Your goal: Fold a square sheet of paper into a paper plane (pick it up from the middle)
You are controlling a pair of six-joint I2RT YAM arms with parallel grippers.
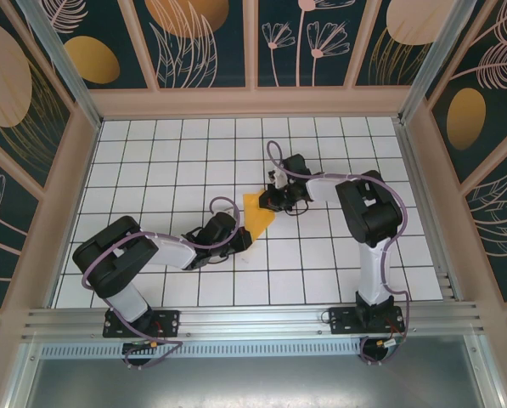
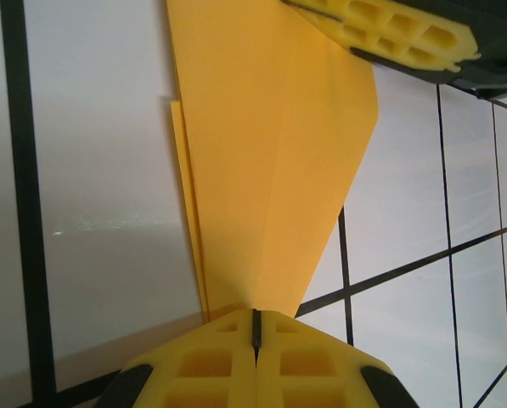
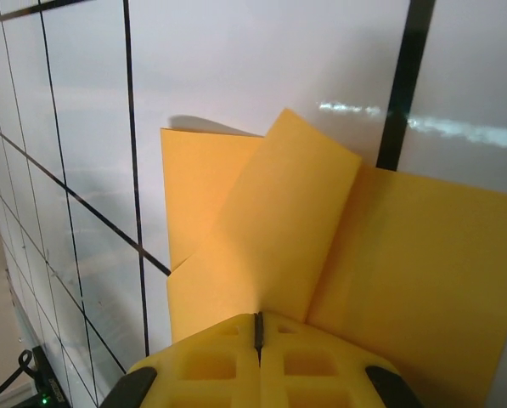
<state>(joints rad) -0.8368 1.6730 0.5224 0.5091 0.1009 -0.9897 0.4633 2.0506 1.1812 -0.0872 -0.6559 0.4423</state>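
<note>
Mid-fold: sheet of paper (image 1: 258, 215) held at both ends.
Anchor: left end effector (image 2: 255, 327) clamps its tip; right end effector (image 3: 257, 327) clamps a flap, probably to fold.

2 black-and-white jointed arms, left arm (image 1: 121, 259) at lower left, right arm (image 1: 370, 223) at lower right, lilac cables (image 1: 272, 157) looping along each, black base plates (image 1: 143, 323), yellow lattice-moulded gripper fingers (image 2: 211, 367) edged black
</note>
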